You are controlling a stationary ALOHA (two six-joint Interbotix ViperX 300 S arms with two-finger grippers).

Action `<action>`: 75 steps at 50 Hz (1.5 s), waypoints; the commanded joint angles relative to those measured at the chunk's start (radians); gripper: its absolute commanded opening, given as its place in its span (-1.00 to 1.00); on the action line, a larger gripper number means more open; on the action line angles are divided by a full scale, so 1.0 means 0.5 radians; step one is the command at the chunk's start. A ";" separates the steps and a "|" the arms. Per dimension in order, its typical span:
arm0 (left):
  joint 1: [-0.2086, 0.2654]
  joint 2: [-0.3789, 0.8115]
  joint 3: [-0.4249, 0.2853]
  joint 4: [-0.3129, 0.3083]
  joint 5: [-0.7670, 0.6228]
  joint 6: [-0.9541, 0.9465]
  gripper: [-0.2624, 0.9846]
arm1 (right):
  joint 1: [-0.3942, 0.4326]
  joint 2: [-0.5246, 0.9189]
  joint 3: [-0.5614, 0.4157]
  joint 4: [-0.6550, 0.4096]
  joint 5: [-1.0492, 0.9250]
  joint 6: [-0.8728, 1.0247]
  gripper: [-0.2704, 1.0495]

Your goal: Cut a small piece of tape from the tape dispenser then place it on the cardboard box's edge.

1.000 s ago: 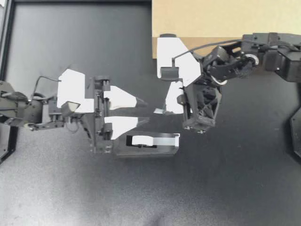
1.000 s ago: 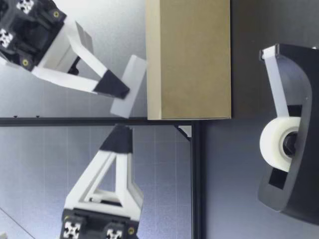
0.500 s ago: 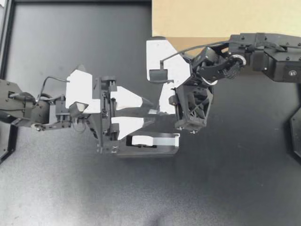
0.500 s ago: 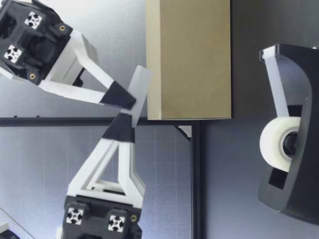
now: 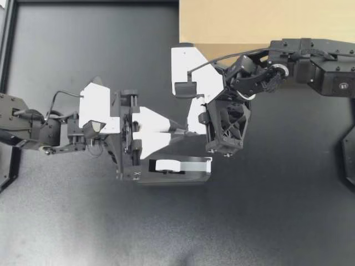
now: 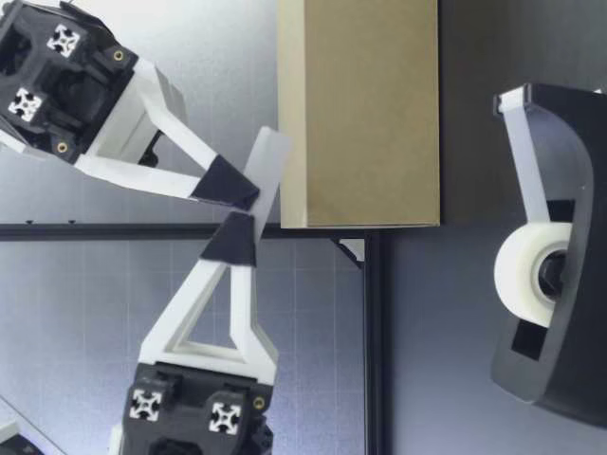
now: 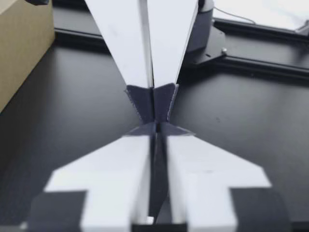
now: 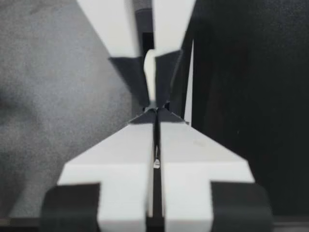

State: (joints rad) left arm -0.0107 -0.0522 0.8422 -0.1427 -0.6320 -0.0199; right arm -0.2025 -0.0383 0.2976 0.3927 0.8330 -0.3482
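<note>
left gripper point(image 5: 174, 131): its fingers are pressed together and are met tip to tip by the other arm's fingers. In the right wrist view the white tape roll below is seen between its dark pads point(image 8: 128, 77), but the gripper is taken to be clamped on the tape piece.
right gripper point(image 5: 187, 126): its fingers are likewise closed, with the tape piece clamped between them. In the low view one dark pad point(image 6: 226, 180) is laid across the strip near its middle.
tape piece point(image 6: 268, 171): a short pale strip is held in the air by both grippers, well above the table. It is carried almost level, with the end at the left gripper a little higher. In the low view its other end is seen against the top edge of the cardboard box, but contact there cannot be told. From above, the meeting fingertips are placed between box and dispenser.
tape dispenser point(image 5: 175, 170): a black body is stood on the table just beside the left gripper's fingers. A white roll point(image 6: 522, 275) is seated in it, and it is touched by neither gripper.
cardboard box point(image 5: 249, 22): a plain brown box is set at the far side of the table, beside the right arm.
table point(image 5: 266, 221): a dark matte surface is seen under everything.
</note>
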 commanded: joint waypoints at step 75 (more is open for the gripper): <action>0.503 0.307 -0.261 -0.966 -0.282 -0.927 -0.76 | -0.433 -0.531 0.810 -0.221 -1.580 -0.018 -0.15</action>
State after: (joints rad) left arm 0.2270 0.0905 0.7409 -0.6335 -0.7563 -0.4326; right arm -0.4050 -0.3037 0.7041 0.2869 0.1335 -0.3590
